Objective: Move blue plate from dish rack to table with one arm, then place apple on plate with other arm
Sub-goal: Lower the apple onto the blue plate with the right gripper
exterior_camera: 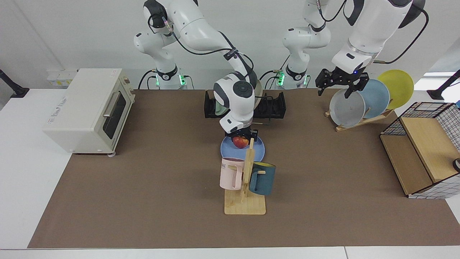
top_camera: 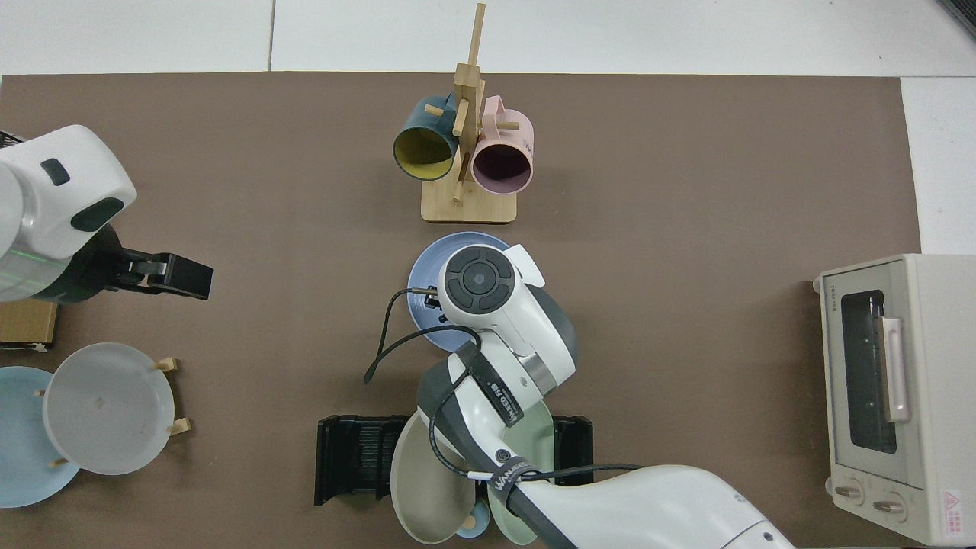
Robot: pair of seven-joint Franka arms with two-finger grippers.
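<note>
The blue plate (exterior_camera: pixel 258 151) lies flat on the brown table (exterior_camera: pixel 143 180), between the black dish rack (exterior_camera: pixel 275 105) and the mug tree. My right gripper (exterior_camera: pixel 240 141) points down over the plate, shut on the red apple (exterior_camera: pixel 239 142), which is low over the plate's middle; contact with the plate cannot be made out. In the top view the right hand covers the apple and most of the blue plate (top_camera: pixel 425 267). My left gripper (exterior_camera: pixel 336 86) hangs open and empty high over the table, in front of the grey plate on the wooden stand, and the left gripper (top_camera: pixel 181 276) is well apart from the plate.
A mug tree (exterior_camera: pixel 246 180) with a pink and a teal mug stands just in front of the plate. The dish rack (top_camera: pixel 354 461) holds a beige and a green plate. A toaster oven (exterior_camera: pixel 88 109), a wooden plate stand (exterior_camera: pixel 359 120) and a wire shelf (exterior_camera: pixel 420 158) line the sides.
</note>
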